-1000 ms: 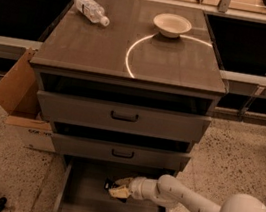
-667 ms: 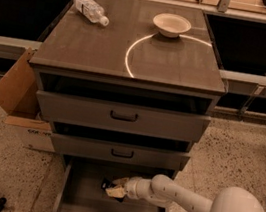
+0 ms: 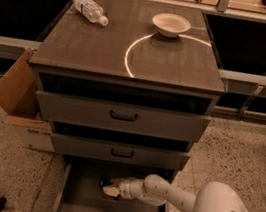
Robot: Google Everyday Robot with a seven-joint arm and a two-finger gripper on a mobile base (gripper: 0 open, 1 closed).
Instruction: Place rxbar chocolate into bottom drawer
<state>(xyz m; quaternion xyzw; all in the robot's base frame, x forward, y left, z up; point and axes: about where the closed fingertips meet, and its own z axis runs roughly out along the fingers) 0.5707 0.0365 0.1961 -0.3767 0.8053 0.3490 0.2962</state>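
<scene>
The bottom drawer (image 3: 77,197) is pulled open below the two shallower drawers. My arm reaches into it from the right. My gripper (image 3: 109,187) is inside the drawer, near its back and a little left of the middle, just above the grey floor. It is opening to let go of the rxbar chocolate (image 3: 105,182), a small dark bar that sticks out at the gripper's tip. Most of the bar is hidden by the gripper.
On the cabinet top lie a clear plastic bottle (image 3: 89,8) at the back left and a white bowl (image 3: 171,24) at the back right. The two upper drawers (image 3: 123,116) stand slightly open. A cardboard box (image 3: 17,83) leans at the cabinet's left side.
My gripper has moved a little to the left inside the bottom drawer, and is now opening to let go of the bar. Nothing on the cabinet top has moved.
</scene>
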